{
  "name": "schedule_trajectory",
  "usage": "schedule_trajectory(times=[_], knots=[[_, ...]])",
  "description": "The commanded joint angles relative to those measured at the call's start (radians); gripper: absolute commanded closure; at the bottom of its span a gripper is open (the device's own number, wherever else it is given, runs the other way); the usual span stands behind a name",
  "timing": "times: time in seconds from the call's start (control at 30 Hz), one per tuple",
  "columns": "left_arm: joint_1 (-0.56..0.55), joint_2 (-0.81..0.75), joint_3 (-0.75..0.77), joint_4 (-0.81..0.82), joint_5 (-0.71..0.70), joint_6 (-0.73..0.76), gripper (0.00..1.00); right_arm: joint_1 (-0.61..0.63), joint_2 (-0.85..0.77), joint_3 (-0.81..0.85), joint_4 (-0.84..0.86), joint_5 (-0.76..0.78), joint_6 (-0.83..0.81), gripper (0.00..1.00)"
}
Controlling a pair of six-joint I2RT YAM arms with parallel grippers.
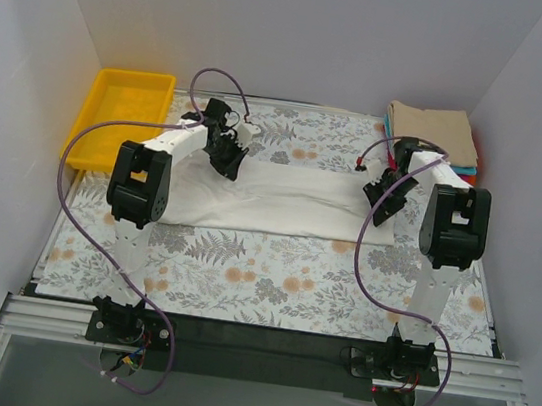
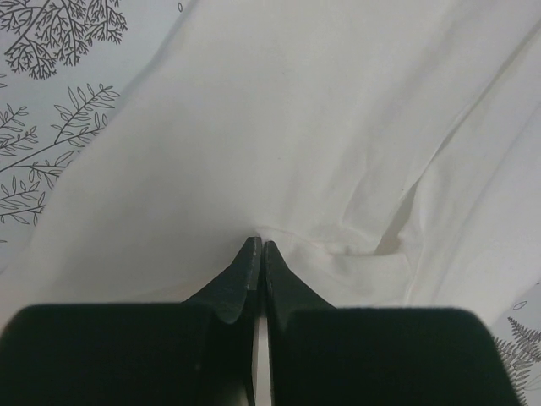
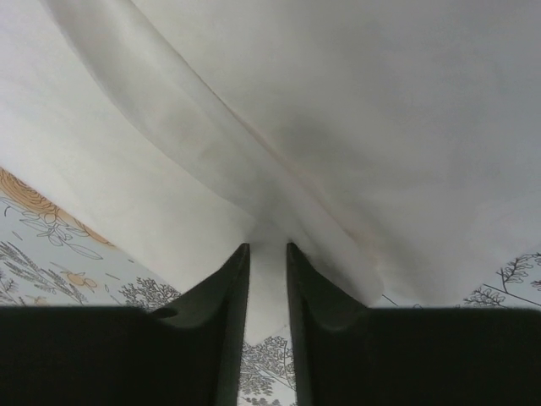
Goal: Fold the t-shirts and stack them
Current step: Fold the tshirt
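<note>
Only the left fingers hold the white t-shirt [image 1: 281, 204], which lies spread left to right across the middle of the counter [image 1: 270, 284]. The left fingers [image 2: 237, 283] are pressed together on a small pinch of cloth at its far left part. The right fingers [image 3: 228, 296] are opening just over the cloth near its right end, where it lies flat on the floral cover. This looks like a fold already laid down into a long strip. To do another fold well, both arms should probably take hold, rise and travel in step, keeping the cloth lightly taut between them so no slack bunches in the middle. They should then lay the edge down square on the near edge before letting go together. At the far left, the yellow tray [image 1: 85, 121] shows nothing inside. At the far right, the stack of folded t-shirts [image 1: 432, 133] sits tan on top, with teal and red edges beneath.
</note>
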Motion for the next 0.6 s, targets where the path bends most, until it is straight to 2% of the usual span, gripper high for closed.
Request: schedule_trajectory(times=[0.0,0.1,0.2,0.4,0.57], knots=[[-0.002,-0.084,-0.011,-0.002,0.020,0.020,1.00,-0.024,-0.072,0.017,-0.022,-0.004,-0.017,0.69],[-0.002,-0.122,-0.026,0.012,0.029,0.034,1.00,-0.050,-0.101,0.067,-0.022,-0.014,-0.025,0.58],[-0.002,-0.162,-0.040,0.026,0.058,0.040,1.00,-0.059,-0.114,0.088,-0.024,-0.019,-0.023,0.55],[-0.002,-0.211,-0.077,0.072,0.113,0.057,1.00,-0.116,-0.089,0.078,-0.080,-0.037,0.017,0.56],[-0.003,-0.219,-0.092,0.104,0.124,0.057,1.00,-0.154,-0.048,0.071,-0.130,-0.135,0.089,0.56]])
